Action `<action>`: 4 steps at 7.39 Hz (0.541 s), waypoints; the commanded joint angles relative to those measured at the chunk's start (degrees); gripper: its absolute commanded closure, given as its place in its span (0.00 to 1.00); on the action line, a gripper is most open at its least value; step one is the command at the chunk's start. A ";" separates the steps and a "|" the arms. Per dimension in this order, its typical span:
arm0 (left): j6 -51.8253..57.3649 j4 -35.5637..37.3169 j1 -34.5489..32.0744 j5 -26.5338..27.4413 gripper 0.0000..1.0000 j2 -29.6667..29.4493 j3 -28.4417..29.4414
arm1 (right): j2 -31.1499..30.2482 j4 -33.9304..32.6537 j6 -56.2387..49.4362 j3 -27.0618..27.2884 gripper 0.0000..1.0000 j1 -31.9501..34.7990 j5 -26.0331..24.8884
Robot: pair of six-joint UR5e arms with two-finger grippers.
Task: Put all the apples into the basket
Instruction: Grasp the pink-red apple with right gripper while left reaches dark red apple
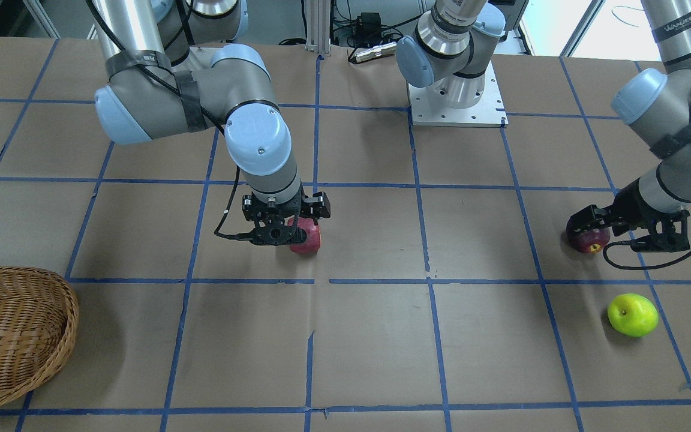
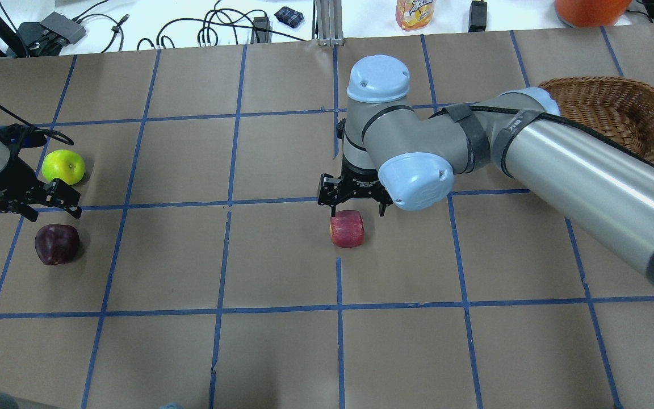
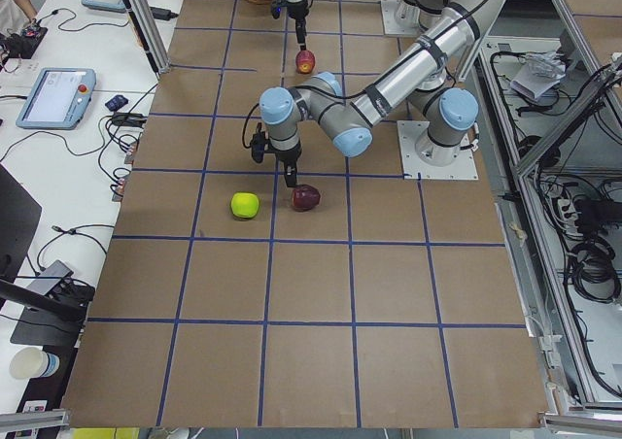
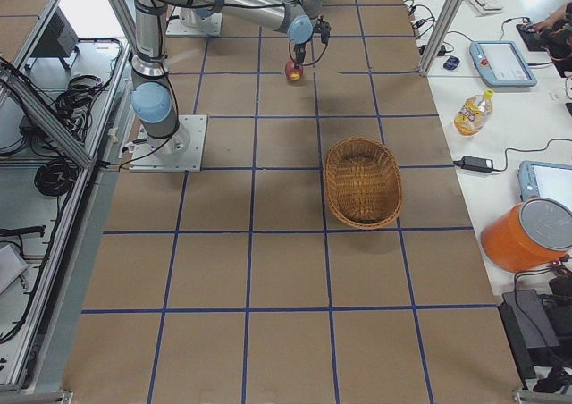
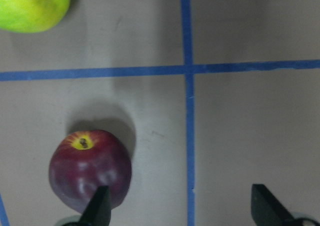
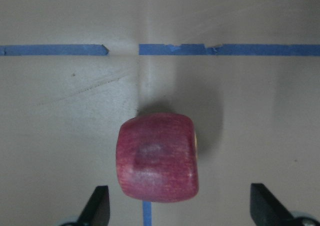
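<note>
Right gripper [image 2: 355,208] wide open, empty, above red apple [image 6: 157,156]: centre, descend straight, close gently. Left gripper [image 5: 182,208] wide open, empty; maroon apple [image 5: 90,168] off-centre beside one finger, so shift over first.

There are three apples: a red apple [image 2: 347,228], a maroon apple [image 2: 57,243], a yellow-green apple [image 2: 63,166]. There is one basket [image 2: 616,101]. Two grippers show: left gripper [image 5: 181,207], right gripper [image 6: 180,207].

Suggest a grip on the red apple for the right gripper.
Come straight down from above and pinch the red apple across its two flattish ends. It lies on its side, and the open right gripper lines up with those ends, though it probably needs slight centering.
</note>
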 commanded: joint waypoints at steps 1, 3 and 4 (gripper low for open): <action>0.70 3.85 4.40 0.50 0.00 -1.06 -2.85 | 3.10 -0.93 -0.17 -0.69 0.00 0.68 0.53; 0.61 3.67 4.50 0.50 0.00 -2.03 -3.37 | 5.13 -1.28 -0.35 -0.69 0.00 0.68 0.44; 0.61 3.85 4.50 0.41 0.00 -2.30 -3.29 | 5.49 -1.89 -0.26 -0.69 0.00 0.68 0.53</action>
